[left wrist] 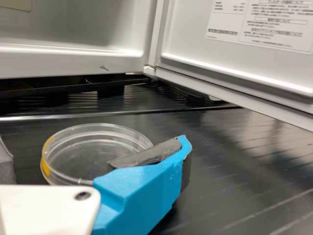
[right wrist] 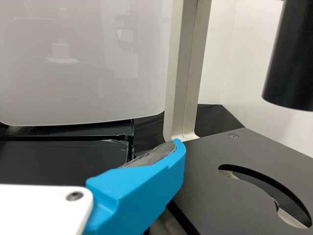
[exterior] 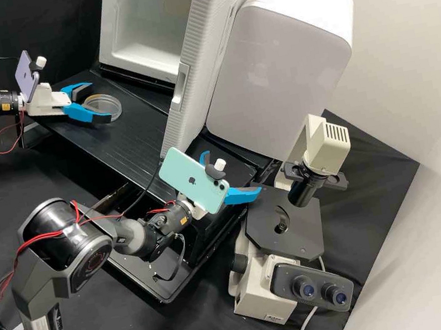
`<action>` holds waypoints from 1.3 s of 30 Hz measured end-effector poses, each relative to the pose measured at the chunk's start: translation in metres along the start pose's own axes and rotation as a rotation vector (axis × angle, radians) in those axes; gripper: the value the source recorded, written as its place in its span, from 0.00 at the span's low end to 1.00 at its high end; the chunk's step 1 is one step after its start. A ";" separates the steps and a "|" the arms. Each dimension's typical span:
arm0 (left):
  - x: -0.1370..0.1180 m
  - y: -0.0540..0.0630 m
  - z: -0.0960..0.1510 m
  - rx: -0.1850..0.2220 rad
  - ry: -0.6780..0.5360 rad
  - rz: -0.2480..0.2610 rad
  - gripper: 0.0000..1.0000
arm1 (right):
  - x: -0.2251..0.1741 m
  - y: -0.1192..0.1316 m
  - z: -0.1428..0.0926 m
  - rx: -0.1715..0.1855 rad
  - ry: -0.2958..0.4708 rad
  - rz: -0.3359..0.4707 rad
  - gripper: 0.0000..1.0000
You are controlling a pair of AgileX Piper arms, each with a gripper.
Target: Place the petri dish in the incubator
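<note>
Your left pincer (exterior: 99,101) stood with its blue fingers (left wrist: 146,196) apart, one on each side of the dish (exterior: 110,105), low over the tray (exterior: 137,136). You could not tell whether either pad touched the dish's rim. The dish was clear, with a yellowish tint along one edge, and lay flat on the ribbed black tray. It was outside the incubator (exterior: 153,30), just in front of its open mouth. The incubator's door (exterior: 201,50) was swung wide, its ribbed outer face turned toward you in the high view. Its inner face, with a printed label, showed in the left wrist view. Your right pincer (exterior: 247,192) sat well apart from the dish, at the tray's other end. You could not tell whether it was apart or together. It hung just beside the black stage (exterior: 285,233) of the microscope (exterior: 263,287), below a tall white box (exterior: 281,53) that stood next to the open door. The microscope's dark lens barrel (exterior: 301,191) pointed down at the stage. Its two eyepieces (exterior: 317,290) faced the near edge of the worktop (exterior: 368,202), which was draped in black cloth.
</note>
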 end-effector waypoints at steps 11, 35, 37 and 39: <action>-0.019 -0.001 0.011 0.008 0.016 -0.009 1.00 | 0.000 0.000 0.000 0.000 0.000 0.000 1.00; 0.011 -0.002 0.000 -0.023 -0.028 -0.043 1.00 | 0.000 0.000 0.000 0.000 0.000 0.000 1.00; 0.012 -0.002 0.000 -0.039 -0.034 -0.040 1.00 | 0.000 0.000 0.000 0.000 0.000 0.000 1.00; 0.012 -0.002 0.000 -0.044 -0.036 -0.037 1.00 | 0.000 0.000 0.000 0.000 0.000 0.000 1.00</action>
